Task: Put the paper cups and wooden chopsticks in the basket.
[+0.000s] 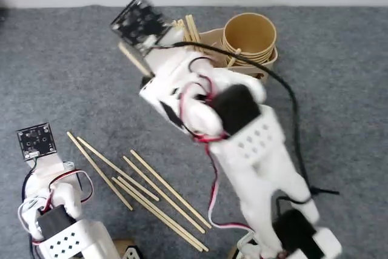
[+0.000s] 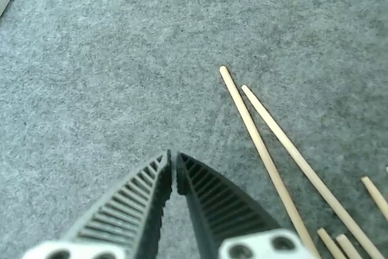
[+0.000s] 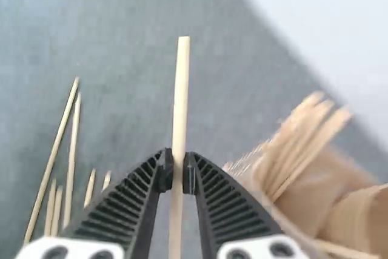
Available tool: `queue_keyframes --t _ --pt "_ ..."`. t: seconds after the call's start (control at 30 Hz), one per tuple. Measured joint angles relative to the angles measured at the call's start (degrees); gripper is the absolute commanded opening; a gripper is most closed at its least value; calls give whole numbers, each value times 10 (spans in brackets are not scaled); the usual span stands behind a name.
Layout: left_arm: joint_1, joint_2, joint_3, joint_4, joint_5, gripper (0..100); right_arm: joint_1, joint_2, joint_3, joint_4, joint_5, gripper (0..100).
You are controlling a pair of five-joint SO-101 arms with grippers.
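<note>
bright, even, diffuse light covers the grey mat [image 1: 339, 150], with faint soft shadows beside the chopsticks [image 1: 170, 188].

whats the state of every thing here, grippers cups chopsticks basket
right gripper: shut on held chopstick
held chopstick: clamped, sticking out past the fingertips
left gripper: shut, empty
paper cups: stacked upright in basket
basket: holds cups and some chopsticks
loose chopsticks: lying flat on table
</note>
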Motion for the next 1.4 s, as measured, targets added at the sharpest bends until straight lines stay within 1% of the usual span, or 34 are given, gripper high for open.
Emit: queue_keyframes --t 0.17,0.33,0.43,0.53,0.73,0.87,0.97,1.0,1.1,1.13,1.17,1.3,1.4 --pt "0 0 0 0 0 13 47 -35 0 -98 -10 8" --pt "0 0 0 0 0 13 92 -40 0 -185 -92 8" --pt "0 0 0 0 0 13 127 -40 12 -244 -127 8" --pt "0 0 0 0 0 13 153 -40 58 -318 -138 8" --pt "0 0 0 0 0 13 176 -39 195 -503 -141 8" --pt "0 0 0 0 0 13 181 -39 254 -577 -141 8" --pt "0 0 0 0 0 13 182 -39 296 -607 -141 23" --pt "0 0 0 0 0 13 182 -39 309 -614 -141 46" --pt "0 0 0 0 0 13 182 -39 329 -615 -141 174" --pt "0 0 0 0 0 13 182 -39 329 -608 -141 206" --pt "0 0 0 0 0 13 183 -39 329 -599 -141 218" --pt "0 0 0 0 0 13 183 -50 330 -566 -141 184" --pt "0 0 0 0 0 13 184 -92 330 -535 -141 171"
